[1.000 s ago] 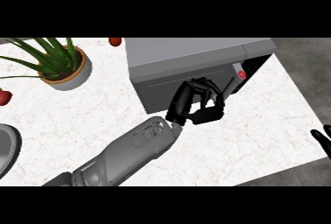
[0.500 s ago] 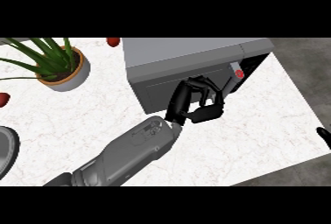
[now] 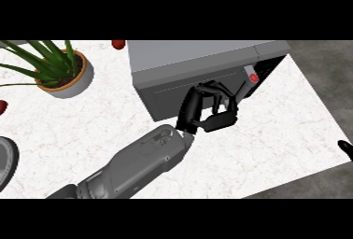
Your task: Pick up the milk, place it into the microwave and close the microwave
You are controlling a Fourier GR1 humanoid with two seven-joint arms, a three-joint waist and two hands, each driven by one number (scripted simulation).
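Green spiky leaves in the terracotta-and-grey plant pot (image 3: pixel 63 78) sit well clear at our far left on the white marbled counter (image 3: pixel 89 135), so from there our left hand (image 3: pixel 210 108) has open room to work against the front of the grey boxy microwave (image 3: pixel 200 70), fingers curled at the door, probably to swing it shut. We cannot spot the milk anywhere, so we judge it hidden, likely inside the microwave. Over at the counter's right edge only a black tip of our right hand (image 3: pixel 345 149) shows; we cannot tell its fingers' state.
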